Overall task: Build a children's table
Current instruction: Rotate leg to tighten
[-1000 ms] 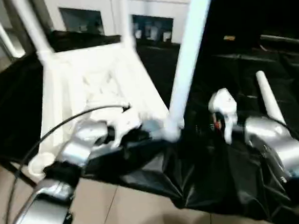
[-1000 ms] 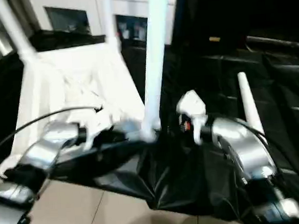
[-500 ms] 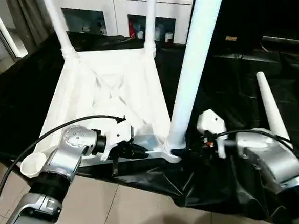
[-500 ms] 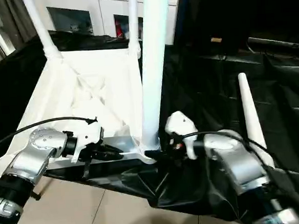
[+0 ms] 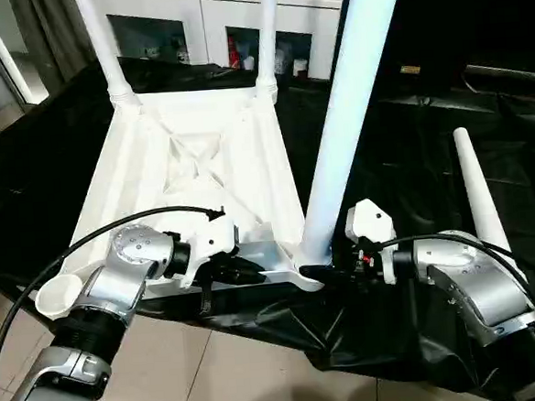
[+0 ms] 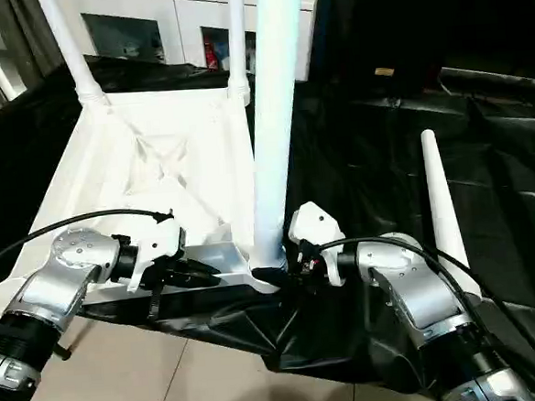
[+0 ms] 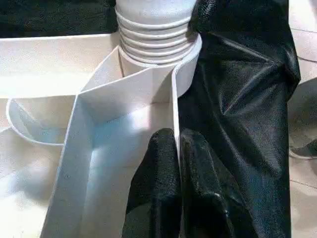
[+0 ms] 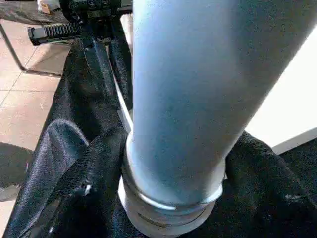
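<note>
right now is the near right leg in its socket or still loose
In its socket and upright: the leg rises from the tabletop's near right corner socket, threaded rings showing. How tightly it is seated cannot be told.

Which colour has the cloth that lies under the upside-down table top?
Black: the cloth is shiny and creased, clearest in the left eye view.

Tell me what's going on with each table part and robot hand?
Table top: upside down on the black cover.
Three legs: standing up in corner sockets.
Fourth leg: lying loose.
Empty socket: waiting.
Left gripper: pinching the rim.
Right gripper: at the near leg's base.
</note>
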### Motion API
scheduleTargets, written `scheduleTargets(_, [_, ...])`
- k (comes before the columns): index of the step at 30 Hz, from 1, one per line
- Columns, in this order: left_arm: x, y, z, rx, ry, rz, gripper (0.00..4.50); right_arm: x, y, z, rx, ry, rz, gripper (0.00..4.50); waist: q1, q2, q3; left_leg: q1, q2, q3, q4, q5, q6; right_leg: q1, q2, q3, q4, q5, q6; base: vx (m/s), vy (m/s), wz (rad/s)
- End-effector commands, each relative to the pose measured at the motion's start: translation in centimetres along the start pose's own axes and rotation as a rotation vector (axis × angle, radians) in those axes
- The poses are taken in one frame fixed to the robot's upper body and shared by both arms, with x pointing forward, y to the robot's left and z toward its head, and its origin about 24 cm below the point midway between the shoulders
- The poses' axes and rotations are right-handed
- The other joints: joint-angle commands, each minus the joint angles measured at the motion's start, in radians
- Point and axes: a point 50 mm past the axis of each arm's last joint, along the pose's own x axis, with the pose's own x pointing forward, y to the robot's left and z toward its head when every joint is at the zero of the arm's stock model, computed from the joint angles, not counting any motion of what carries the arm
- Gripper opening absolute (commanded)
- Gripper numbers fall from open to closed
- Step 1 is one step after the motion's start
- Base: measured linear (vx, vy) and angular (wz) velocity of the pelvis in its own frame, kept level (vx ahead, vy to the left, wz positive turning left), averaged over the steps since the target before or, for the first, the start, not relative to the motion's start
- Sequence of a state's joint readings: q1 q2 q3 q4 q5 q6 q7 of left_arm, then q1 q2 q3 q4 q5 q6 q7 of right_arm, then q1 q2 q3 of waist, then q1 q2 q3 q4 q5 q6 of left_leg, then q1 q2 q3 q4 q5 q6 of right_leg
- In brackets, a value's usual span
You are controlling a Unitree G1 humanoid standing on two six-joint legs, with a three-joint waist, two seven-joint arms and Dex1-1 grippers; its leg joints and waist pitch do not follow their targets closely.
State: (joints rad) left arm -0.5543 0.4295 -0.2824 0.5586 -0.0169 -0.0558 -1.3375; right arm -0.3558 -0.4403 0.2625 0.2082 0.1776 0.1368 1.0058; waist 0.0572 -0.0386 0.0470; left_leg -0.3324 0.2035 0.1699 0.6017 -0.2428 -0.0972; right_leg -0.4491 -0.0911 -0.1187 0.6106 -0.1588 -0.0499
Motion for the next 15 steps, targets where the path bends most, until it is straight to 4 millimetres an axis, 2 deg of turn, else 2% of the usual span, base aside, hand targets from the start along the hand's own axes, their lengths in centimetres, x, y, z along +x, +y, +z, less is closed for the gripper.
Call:
scheduleTargets(1, [0.3, -0.1, 1.5, 0.058, -0.069, -0.019, 0.00, 0.1, -0.4, -0.1, -0.022, 0.028, -0.013, 2.73, 0.002, -0.009, -0.070, -0.023, 0.016, 0.004, -0.058, 0.010, 0.090, 0.100, -0.050, 0.064, -0.057, -0.158, -0.153, 0.000, 0.000, 0.00])
scheduleTargets(7, [0.2, -0.1, 1.3, 0.050, -0.064, -0.013, 0.00, 0.5, -0.5, -0.4, 0.001, 0.027, -0.019, 2.67, -0.003, -0.008, -0.070, -0.023, 0.015, 0.004, -0.058, 0.007, 0.091, 0.100, -0.049, 0.063, -0.057, -0.156, -0.161, 0.000, 0.000, 0.00])
scheduleTargets(8, [0.3, 0.0, 1.3, 0.040, -0.069, -0.001, 0.00, 0.6, -0.5, -0.6, 0.026, 0.022, -0.032, 2.67, -0.004, -0.006, -0.069, -0.023, 0.016, 0.003, -0.058, 0.000, 0.088, 0.100, -0.049, 0.063, -0.059, -0.166, -0.159, 0.000, 0.000, 0.00])
scheduleTargets(11, [0.3, 0.0, 1.2, 0.032, -0.072, 0.011, 0.00, 0.7, -0.5, -0.8, 0.049, 0.018, -0.046, 2.66, -0.006, -0.008, -0.069, -0.024, 0.014, 0.003, -0.059, -0.018, 0.078, 0.101, -0.048, 0.062, -0.064, -0.204, -0.142, 0.000, 0.000, 0.00])
scheduleTargets(12, [0.6, 0.7, 0.7, 0.002, -0.030, 0.103, 0.00, 1.3, -1.0, -1.7, 0.129, 0.019, -0.160, 2.66, -0.007, -0.003, -0.068, -0.023, 0.015, 0.003, -0.060, -0.022, 0.073, 0.099, -0.047, 0.062, -0.065, -0.211, -0.141, 0.000, 0.000, 0.00])
scheduleTargets(13, [0.6, 0.7, 0.7, 0.002, -0.030, 0.103, 0.00, 1.3, -1.0, -1.7, 0.129, 0.019, -0.160, 2.66, -0.007, -0.003, -0.068, -0.023, 0.015, 0.003, -0.060, -0.022, 0.073, 0.099, -0.047, 0.062, -0.065, -0.211, -0.141, 0.000, 0.000, 0.00])
scheduleTargets(14, [0.8, 1.1, 0.4, -0.015, 0.000, 0.160, 0.00, 1.7, -1.2, -2.2, 0.171, 0.023, -0.226, 2.66, -0.012, -0.005, -0.066, -0.024, 0.012, 0.003, -0.061, -0.044, 0.057, 0.099, -0.045, 0.058, -0.074, -0.257, -0.124, 0.000, 0.000, 0.00])
scheduleTargets(15, [1.1, 1.7, 0.3, -0.043, 0.007, 0.238, 0.00, 2.2, -1.4, -2.6, 0.227, 0.025, -0.302, 2.66, -0.014, -0.003, -0.067, -0.024, 0.011, 0.002, -0.062, -0.051, 0.048, 0.100, -0.045, 0.058, -0.074, -0.275, -0.118, 0.000, 0.000, 0.00])
